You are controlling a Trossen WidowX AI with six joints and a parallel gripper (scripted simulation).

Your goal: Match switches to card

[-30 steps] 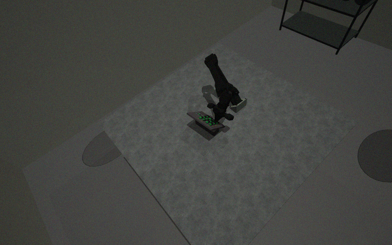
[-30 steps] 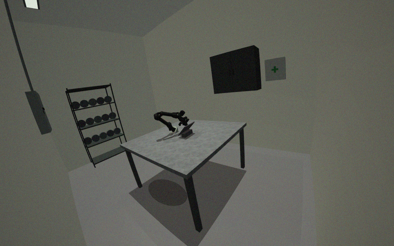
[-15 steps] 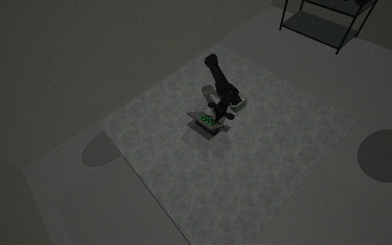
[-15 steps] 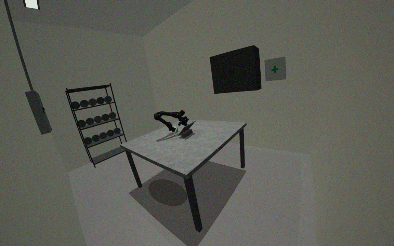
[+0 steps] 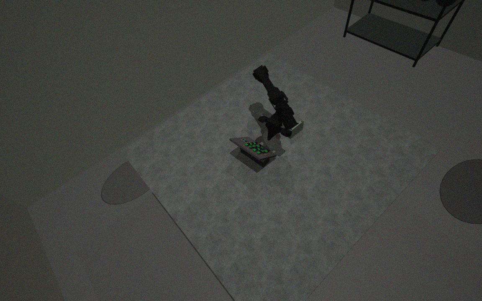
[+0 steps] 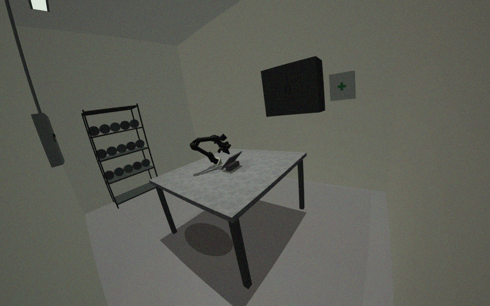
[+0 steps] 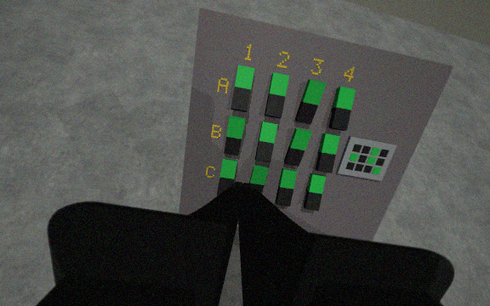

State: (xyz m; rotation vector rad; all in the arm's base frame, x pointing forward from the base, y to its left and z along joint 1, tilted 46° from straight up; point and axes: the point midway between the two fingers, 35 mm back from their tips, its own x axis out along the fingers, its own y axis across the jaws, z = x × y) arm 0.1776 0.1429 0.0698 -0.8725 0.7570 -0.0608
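The tilted panel (image 5: 236,140) (image 6: 232,160) (image 7: 415,81) holds switches in rows A to C and columns 1 to 4. In the wrist view, A3 (image 7: 314,92), B1 (image 7: 236,127), B3 (image 7: 301,139) and C2 (image 7: 259,174) show darker green far halves, which look raised. The other switches show bright green far halves, and their dark grey halves look raised. The card (image 7: 367,158) shows green at A3, B1, B3 and C4, dark grey elsewhere. My gripper (image 5: 269,139) (image 6: 228,153) (image 7: 241,189) is shut and empty, above the panel's near part. It hides the near ends of C1 and C2.
The panel rests on a dark block (image 6: 232,165) on the grey table (image 5: 310,194) (image 6: 216,190). The arm's base plate (image 5: 297,129) stands just behind the panel's near side. A shelf rack (image 5: 392,35) (image 6: 132,192) stands beyond the table.
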